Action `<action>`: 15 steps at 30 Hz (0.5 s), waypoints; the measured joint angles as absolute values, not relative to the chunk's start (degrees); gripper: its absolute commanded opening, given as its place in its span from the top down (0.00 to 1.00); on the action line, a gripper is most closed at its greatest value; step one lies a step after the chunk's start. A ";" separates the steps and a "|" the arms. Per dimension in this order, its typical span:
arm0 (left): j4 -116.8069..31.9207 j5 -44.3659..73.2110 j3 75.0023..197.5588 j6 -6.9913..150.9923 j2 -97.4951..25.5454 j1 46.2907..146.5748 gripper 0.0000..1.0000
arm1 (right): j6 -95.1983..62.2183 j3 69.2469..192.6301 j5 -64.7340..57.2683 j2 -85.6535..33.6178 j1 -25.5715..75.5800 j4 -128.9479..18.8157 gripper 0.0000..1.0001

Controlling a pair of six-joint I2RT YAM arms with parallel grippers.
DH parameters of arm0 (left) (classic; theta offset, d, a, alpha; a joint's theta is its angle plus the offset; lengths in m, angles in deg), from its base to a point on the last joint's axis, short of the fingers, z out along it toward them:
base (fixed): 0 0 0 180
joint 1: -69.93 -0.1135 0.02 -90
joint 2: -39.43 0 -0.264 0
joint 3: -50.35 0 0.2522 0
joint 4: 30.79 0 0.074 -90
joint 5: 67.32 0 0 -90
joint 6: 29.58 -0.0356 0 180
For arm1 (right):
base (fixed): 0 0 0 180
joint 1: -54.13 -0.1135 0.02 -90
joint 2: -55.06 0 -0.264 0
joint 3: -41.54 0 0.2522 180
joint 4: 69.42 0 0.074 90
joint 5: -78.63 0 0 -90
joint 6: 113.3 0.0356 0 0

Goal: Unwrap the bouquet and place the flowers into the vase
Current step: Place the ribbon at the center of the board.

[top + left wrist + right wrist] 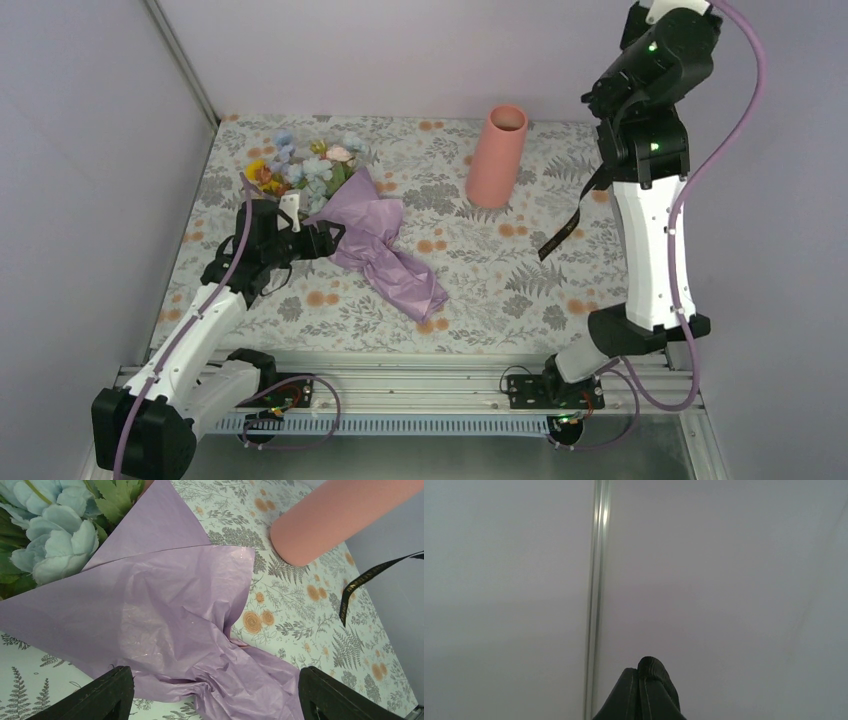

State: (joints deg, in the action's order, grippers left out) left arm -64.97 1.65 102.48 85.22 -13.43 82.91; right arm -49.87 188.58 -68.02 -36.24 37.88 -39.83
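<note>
The bouquet (345,205) lies on the left of the table, its flowers (300,162) pointing to the back left and its lilac paper wrap (390,258) trailing toward the middle. My left gripper (318,238) is open at the wrap's left edge. In the left wrist view the crumpled wrap (175,615) lies between the two fingers (112,695), and pale blue flowers (55,540) show at upper left. The pink vase (497,155) stands upright at the back centre. My right gripper (644,672) is raised high and shut on a black ribbon (565,228) that dangles above the table.
A floral-print tablecloth (520,285) covers the table. Grey walls close in the left, back and right, with a metal post (185,60) at the back-left corner. The right arm (650,230) stands tall at the right of the table. The hanging ribbon (370,575) is right of the vase (340,515).
</note>
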 measured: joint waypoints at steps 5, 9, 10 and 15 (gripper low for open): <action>-65.06 1.65 102.48 85.00 -13.43 82.93 0.18 | -35.31 175.14 -66.31 -31.06 37.92 -28.77 0.97; -65.43 1.67 102.48 84.71 -13.39 82.95 0.18 | -24.15 162.06 -61.68 -28.27 37.92 -21.14 0.97; -65.52 1.69 102.48 84.63 -13.36 82.95 0.18 | -21.44 158.15 -59.75 -27.33 37.79 -19.98 0.97; -65.69 1.69 102.48 84.39 -13.54 82.95 0.18 | -11.36 141.34 -52.78 -23.59 36.77 -17.34 0.96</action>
